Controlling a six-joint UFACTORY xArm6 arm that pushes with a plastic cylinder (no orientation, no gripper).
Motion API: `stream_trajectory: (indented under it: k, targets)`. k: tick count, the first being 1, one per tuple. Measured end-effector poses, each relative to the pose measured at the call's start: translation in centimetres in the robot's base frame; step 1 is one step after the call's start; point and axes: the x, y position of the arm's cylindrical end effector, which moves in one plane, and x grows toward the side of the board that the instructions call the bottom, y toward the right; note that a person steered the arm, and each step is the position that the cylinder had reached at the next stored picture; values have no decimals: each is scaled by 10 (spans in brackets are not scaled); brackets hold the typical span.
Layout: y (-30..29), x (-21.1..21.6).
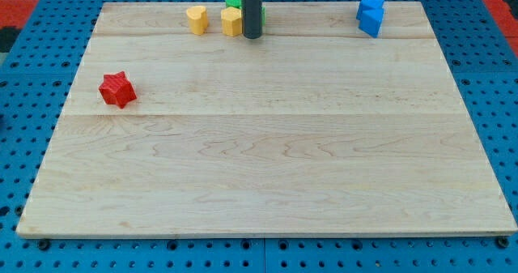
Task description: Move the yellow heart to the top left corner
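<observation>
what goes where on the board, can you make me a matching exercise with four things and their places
Things:
1. red star
2. blue block
3. yellow heart
4. my tip

Places:
A. top edge, toward the view's right
B. just right of the second yellow block, in front of the green block
C. the view's left, away from the others
D. top edge, left of the second yellow block

Pairs: 1-C, 2-A, 3-D, 4-B
</observation>
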Motion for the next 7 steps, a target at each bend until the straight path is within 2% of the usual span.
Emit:
stream_trajectory:
  k: [2,3,4,6,7]
  targets:
    - [12,-22]
    - [1,-56]
    - [-54,-44]
    - [7,-27]
    - [-45,-22]
